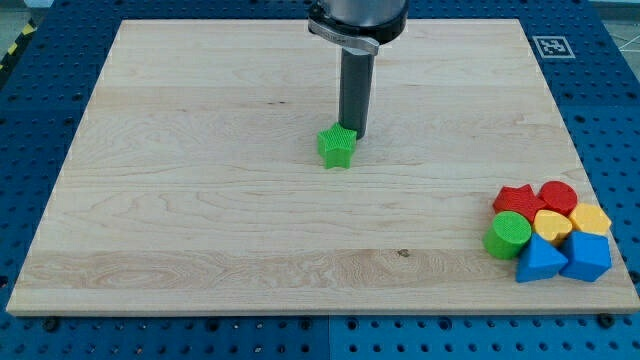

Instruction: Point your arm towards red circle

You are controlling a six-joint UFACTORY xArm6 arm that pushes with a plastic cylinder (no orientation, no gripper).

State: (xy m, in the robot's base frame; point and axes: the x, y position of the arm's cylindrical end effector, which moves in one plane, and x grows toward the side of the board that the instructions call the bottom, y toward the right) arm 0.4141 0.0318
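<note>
My tip (357,134), a plain rod tool holding nothing, rests on the surface (200,180) touching the green star (337,147) near the middle, while the red circle (558,196) lies well apart toward the view's lower right, among the clustered blocks.

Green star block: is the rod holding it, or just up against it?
Nothing is held; the rod cannot grip. My tip sits against the upper right edge of the green star, far from the red circle.
</note>
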